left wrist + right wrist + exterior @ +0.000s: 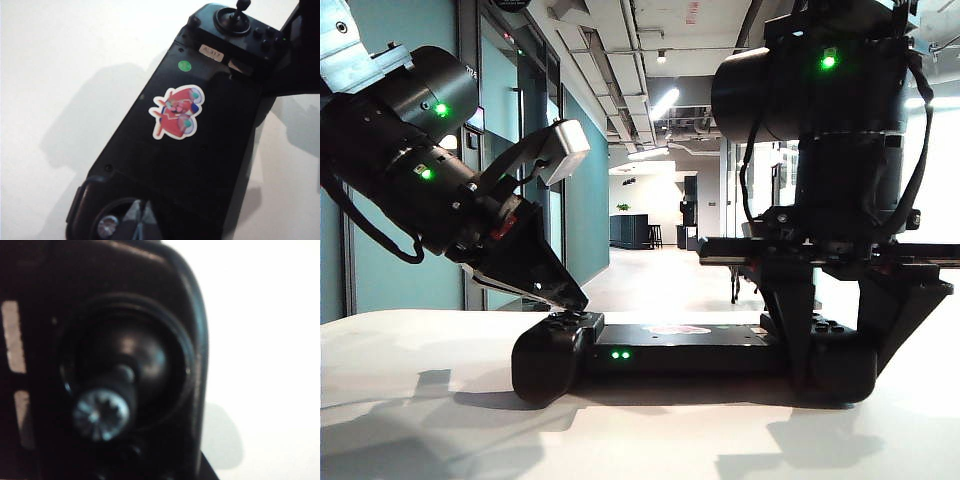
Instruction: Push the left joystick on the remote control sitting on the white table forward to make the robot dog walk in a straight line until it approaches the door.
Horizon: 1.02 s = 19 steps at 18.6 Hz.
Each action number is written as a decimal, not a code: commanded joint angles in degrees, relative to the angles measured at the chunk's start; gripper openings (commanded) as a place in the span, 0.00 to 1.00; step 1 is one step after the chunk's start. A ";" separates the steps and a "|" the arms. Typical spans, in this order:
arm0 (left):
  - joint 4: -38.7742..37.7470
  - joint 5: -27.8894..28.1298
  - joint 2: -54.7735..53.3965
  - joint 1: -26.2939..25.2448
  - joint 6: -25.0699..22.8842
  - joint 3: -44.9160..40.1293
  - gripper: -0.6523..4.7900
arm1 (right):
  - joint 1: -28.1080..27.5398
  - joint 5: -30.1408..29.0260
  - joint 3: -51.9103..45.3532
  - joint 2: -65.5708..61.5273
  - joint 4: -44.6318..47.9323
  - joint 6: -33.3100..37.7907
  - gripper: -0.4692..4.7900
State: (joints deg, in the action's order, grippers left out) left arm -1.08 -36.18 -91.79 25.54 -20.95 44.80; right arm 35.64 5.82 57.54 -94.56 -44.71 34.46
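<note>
The black remote control (670, 350) lies on the white table (420, 420), two green LEDs lit on its near edge. My left gripper (578, 298) slants down onto its left end. In the left wrist view its fingertips (142, 220) are pressed together, shut, inside the stick well right beside the left joystick (107, 226) with its silvery cap. My right gripper (840, 345) straddles the remote's right end, one finger (790, 330) on each side, clamping it. The right joystick (102, 415) fills the right wrist view. The robot dog is out of view.
A red cartoon sticker (175, 112) and a green dot (185, 65) mark the remote's flat middle. Beyond the table's far edge runs a long corridor (650, 270) with teal walls and glass doors on the left. Bare tabletop (60, 75) lies around the remote.
</note>
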 commanded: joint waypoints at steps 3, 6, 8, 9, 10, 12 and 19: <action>0.79 0.44 0.07 0.00 0.15 -0.04 0.11 | -0.07 0.07 -0.17 -0.13 -1.55 -0.26 0.35; 0.79 0.42 0.09 0.00 0.17 -0.04 0.11 | -0.07 0.09 -0.17 -0.13 -1.53 -0.26 0.35; 0.81 0.39 0.11 0.00 0.20 -0.04 0.11 | -0.07 0.13 -0.17 -0.13 -1.27 -0.26 0.35; 0.76 0.26 0.37 0.00 0.87 0.00 0.11 | -0.07 0.28 -0.17 -0.13 -1.09 -0.26 0.35; 0.72 -0.11 1.22 0.00 2.29 0.00 0.11 | -0.09 0.28 -0.17 -0.13 -1.07 -0.26 0.35; 0.28 -0.11 4.76 0.02 4.15 0.02 0.11 | -0.09 0.31 -0.17 -0.13 -1.05 -0.26 0.35; 0.20 2.21 23.06 0.04 14.86 0.04 0.11 | -0.11 0.76 -0.17 -0.13 0.24 -0.28 0.35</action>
State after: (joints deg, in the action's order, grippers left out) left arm -1.15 -35.33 -70.35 25.54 -7.99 44.69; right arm 35.62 6.07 57.52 -94.59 -44.49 34.24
